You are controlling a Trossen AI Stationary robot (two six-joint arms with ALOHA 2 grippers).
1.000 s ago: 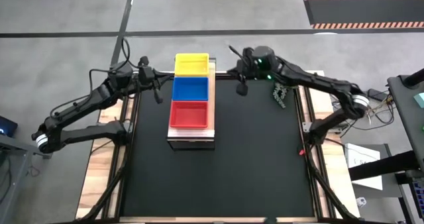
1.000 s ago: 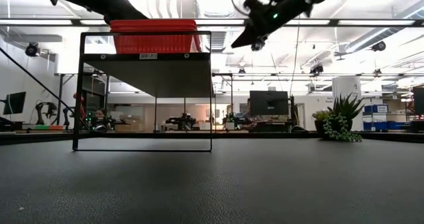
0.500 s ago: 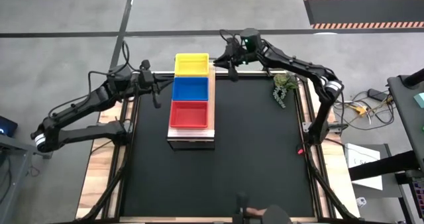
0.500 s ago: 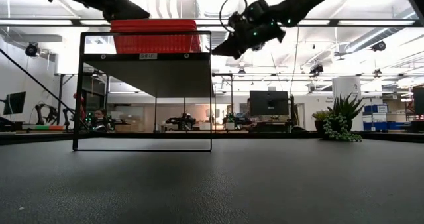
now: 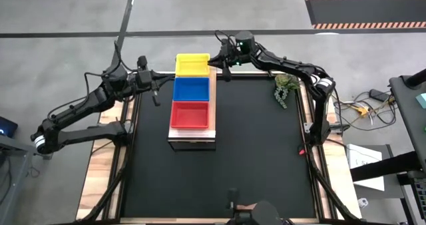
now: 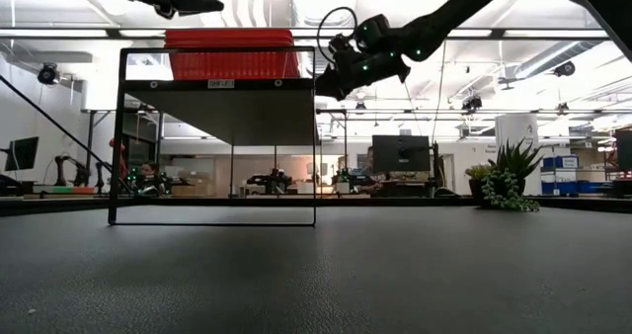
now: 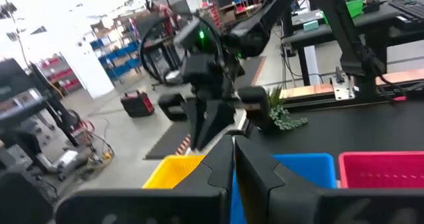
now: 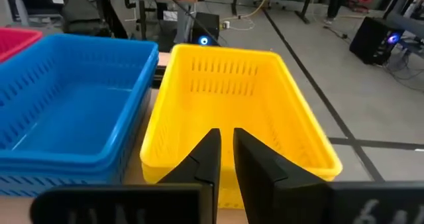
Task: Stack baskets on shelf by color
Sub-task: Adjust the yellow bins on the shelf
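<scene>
On the shelf [image 5: 192, 140] stand a yellow basket stack [image 5: 193, 64] at the far end, a blue one [image 5: 192, 89] in the middle and a red one [image 5: 190, 114] at the near end. My right gripper [image 5: 212, 60] is slightly open and stands level at the yellow stack's right side wall [image 8: 218, 111], at basket height in the low view [image 6: 324, 85]. My left gripper [image 5: 154, 92] is shut and hangs left of the blue stack, apart from it, above the shelf top in the low view [image 6: 212, 3]. My right gripper: its slightly parted fingertips [image 8: 211, 148] point at the yellow basket's right wall from the table's right side. I cannot tell whether they touch it.
A small green plant [image 5: 285, 88] lies at the table's far right. The black tabletop [image 5: 259, 152] spreads right of and in front of the shelf. The shelf's dark frame [image 6: 118, 136] stands tall on the table.
My right gripper has swung from over the table's far right part toward the far left, down to the yellow stack's right side, and has turned to point at it. My left gripper has risen a little. The baskets have not moved.
</scene>
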